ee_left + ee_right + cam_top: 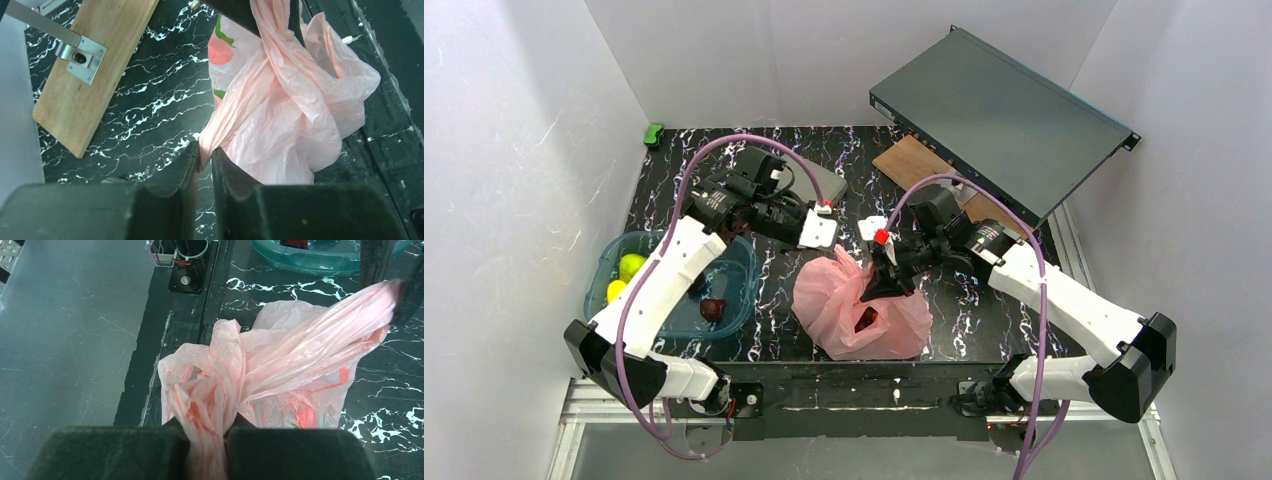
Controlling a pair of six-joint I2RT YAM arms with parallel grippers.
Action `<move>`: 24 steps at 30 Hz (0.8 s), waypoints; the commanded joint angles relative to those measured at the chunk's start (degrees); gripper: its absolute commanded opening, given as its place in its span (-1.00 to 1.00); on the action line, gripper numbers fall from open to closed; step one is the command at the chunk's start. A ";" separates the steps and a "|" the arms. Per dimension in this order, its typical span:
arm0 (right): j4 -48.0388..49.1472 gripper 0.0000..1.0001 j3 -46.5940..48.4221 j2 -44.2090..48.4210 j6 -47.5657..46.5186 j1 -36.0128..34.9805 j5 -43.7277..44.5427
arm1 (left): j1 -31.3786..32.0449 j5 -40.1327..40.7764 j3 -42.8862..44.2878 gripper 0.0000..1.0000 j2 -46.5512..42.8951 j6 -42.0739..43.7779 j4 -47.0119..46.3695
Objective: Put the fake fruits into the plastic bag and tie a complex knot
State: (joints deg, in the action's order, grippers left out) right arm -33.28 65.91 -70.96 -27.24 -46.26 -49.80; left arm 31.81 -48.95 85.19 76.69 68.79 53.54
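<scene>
The pink plastic bag (854, 312) lies at the table's front middle, with a dark red fruit (865, 320) showing through it. My left gripper (836, 250) is shut on one stretched, twisted handle strand (235, 105) at the bag's upper left. My right gripper (887, 288) is shut on the other bunched handle (210, 405) above the bag's middle. The two strands meet and twist between the grippers. No knot shows. Two yellow-green fruits (631, 266) and two dark maroon ones (713, 308) lie in the teal tub (736, 262).
A dark metal box (1004, 110) rests tilted at the back right on a wooden board (914, 160). A grey flat object (826, 182) lies behind the left gripper. A small green thing (654, 133) sits at the back left corner. White walls enclose the table.
</scene>
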 commanded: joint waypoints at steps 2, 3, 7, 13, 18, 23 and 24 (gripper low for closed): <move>0.46 -0.89 0.52 2.44 -1.13 -0.11 1.07 | 0.11 0.10 2.64 -1.00 -0.48 0.81 3.73; 0.51 -0.86 0.07 2.75 -0.87 0.07 2.00 | -0.33 0.91 3.99 -1.00 -0.47 -0.13 4.59; 1.80 -0.80 -2.55 3.00 2.71 2.59 2.82 | -2.70 -0.08 10.35 -1.00 0.10 -6.42 10.16; 3.20 -0.79 -3.62 1.64 6.91 3.72 2.93 | -2.69 -4.42 18.98 -1.00 2.24 -30.27 12.61; 6.94 -0.92 -3.43 0.76 12.37 3.78 6.36 | 1.76 -10.55 18.96 -1.00 2.48 -49.88 12.40; 12.32 -0.97 -4.75 1.48 20.33 4.26 13.21 | 11.26 -1.88 2.12 -1.00 -5.96 -71.73 -3.88; 13.54 -0.97 -5.07 1.74 22.40 4.25 15.38 | 13.47 0.42 -1.59 -1.00 -7.38 -74.31 -6.81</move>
State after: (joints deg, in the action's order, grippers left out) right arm -23.94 62.19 -69.65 -13.30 -42.74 -42.44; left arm 38.50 -52.34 93.36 76.29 15.18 57.74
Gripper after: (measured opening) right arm 0.057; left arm 0.014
